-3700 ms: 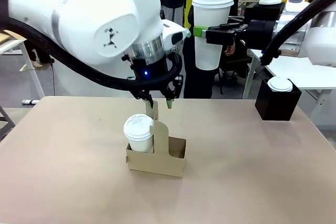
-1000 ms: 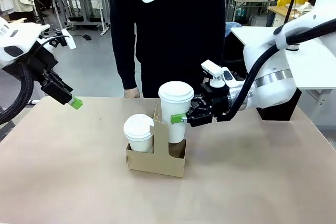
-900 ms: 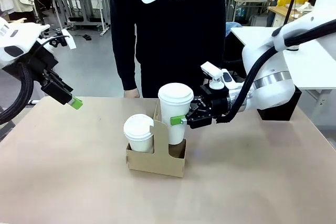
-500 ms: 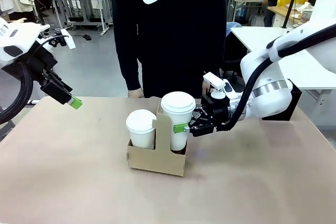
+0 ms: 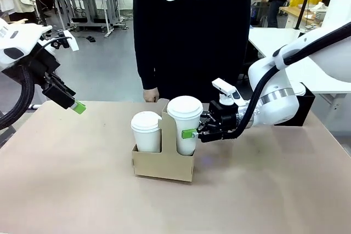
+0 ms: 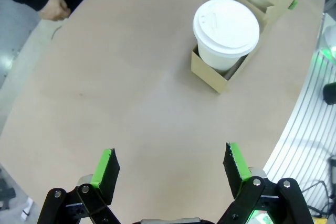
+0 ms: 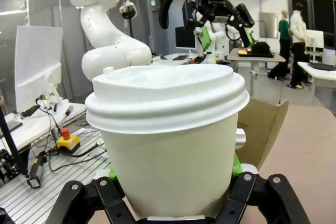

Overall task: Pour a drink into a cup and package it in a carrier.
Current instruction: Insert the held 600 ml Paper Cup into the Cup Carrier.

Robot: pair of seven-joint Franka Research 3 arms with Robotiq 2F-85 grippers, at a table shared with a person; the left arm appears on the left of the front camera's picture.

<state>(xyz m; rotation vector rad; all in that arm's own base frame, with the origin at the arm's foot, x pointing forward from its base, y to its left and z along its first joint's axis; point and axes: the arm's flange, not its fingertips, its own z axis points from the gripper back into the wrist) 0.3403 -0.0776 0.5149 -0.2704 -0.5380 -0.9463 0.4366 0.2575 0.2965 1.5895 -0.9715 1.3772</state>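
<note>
The right pincer (image 5: 195,132) is clamped on the tall white cup (image 5: 184,124), gripping it at mid-height from the side, with the cup's base already down in the near slot of the brown cardboard carrier (image 5: 163,164). From the right wrist, the lidded cup (image 7: 167,140) sits squarely between the green pads, with the carrier's handle panel (image 7: 262,127) just beyond it.

The main risk is at release, as I judge it. If the cup is not fully seated, letting go could leave it leaning against the handle panel. If the jaws part unevenly or the arm backs out at an angle, a pad could drag the cup and shift or tip the light carrier on the worktop (image 5: 82,190). A squeeze on the paper wall could also pop the lid and spill the drink.

On the far side of the handle from this pincer, the other slot holds a shorter white lidded cup (image 5: 146,131). Both cups are closed, so their contents cannot be seen.

The left pincer (image 6: 170,169) hangs well apart from the carrier (image 6: 220,72), its fingers spread wide with nothing between them, above bare worktop. A person's hand (image 5: 151,95) rests at the far edge, behind the carrier.
</note>
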